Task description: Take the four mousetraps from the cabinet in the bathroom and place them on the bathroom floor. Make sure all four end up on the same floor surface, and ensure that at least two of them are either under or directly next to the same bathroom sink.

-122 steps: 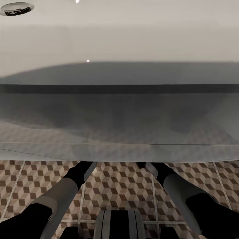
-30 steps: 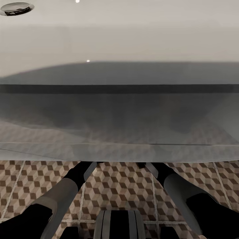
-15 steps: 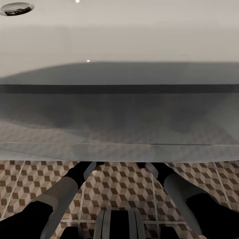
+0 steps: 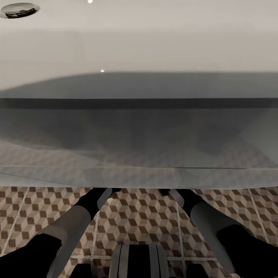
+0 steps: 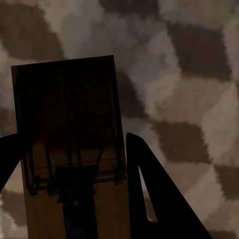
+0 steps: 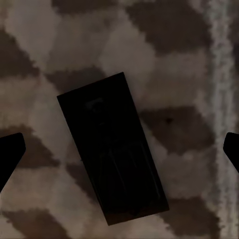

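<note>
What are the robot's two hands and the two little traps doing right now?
left gripper: fingers on either side of a mousetrap, grip unclear
left mousetrap: between the left fingers, over the bathroom floor
right gripper: open wide
right mousetrap: lying flat on the tiles, free of the fingers

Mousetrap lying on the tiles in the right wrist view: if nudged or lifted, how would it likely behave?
The mousetrap looks like a flat rectangular board lying on the bathroom floor, so it would probably slide rather than roll or tip. It seems stiff and likely light. With its low profile, the open right gripper may struggle to get under it.
</note>
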